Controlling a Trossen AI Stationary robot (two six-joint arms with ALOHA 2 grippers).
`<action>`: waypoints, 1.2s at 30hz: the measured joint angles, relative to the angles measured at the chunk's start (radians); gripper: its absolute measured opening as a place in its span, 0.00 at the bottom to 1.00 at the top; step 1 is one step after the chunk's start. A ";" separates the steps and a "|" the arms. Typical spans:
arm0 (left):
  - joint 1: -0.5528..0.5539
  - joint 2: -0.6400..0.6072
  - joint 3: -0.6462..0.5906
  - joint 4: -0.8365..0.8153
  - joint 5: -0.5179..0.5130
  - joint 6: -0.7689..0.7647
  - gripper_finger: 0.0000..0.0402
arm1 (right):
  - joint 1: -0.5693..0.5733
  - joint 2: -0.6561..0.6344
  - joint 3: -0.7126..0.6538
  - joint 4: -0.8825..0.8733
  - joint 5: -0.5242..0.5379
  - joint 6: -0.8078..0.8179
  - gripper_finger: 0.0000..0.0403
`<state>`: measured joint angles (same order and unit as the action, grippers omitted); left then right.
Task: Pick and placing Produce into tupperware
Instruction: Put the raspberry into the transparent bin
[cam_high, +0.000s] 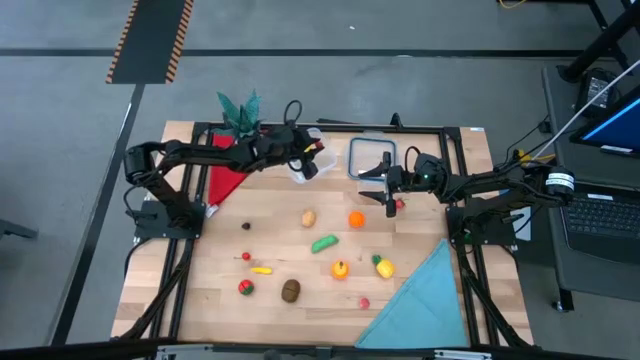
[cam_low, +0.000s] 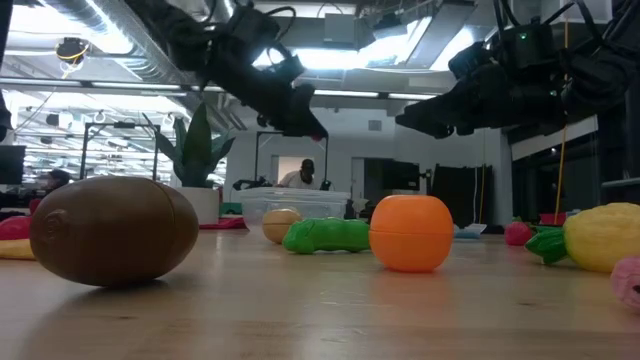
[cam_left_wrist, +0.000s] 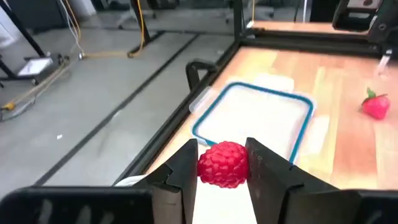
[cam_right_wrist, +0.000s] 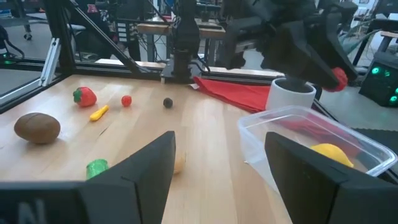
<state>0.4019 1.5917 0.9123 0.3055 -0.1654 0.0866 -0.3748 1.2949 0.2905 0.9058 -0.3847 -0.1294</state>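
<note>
1. left end effector clamped on a red raspberry, carried high near the tupperware at the desk's far edge, seemingly for a drop into it.
2. tupperware beside a white pot, already holding 1 yellow piece.
3. right end effector spread wide, holding nothing, held up beside the tupperware, likely free for another pick.
4. rest of the produce scattered mid-desk: orange, green pod, brown kiwi.
5. blue-rimmed lid flat and apart, leaving the tupperware uncovered.

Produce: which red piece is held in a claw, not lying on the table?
The red raspberry, pinched between the left claw fingers; the strawberry lies on the table.
</note>
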 joint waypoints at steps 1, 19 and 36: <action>0.000 0.000 0.018 -0.035 0.000 0.000 0.26 | 0.000 0.000 0.000 0.000 0.000 0.006 0.62; 0.043 0.000 0.156 -0.340 0.000 -0.086 0.27 | 0.000 0.000 0.000 -0.006 0.000 0.023 0.62; 0.053 0.127 0.157 -0.337 0.000 -0.086 0.27 | 0.000 0.000 0.000 -0.011 0.000 0.020 0.62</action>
<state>0.4550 1.7191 1.0690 -0.0315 -0.1654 0.0002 -0.3748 1.2949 0.2909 0.8948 -0.3843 -0.1093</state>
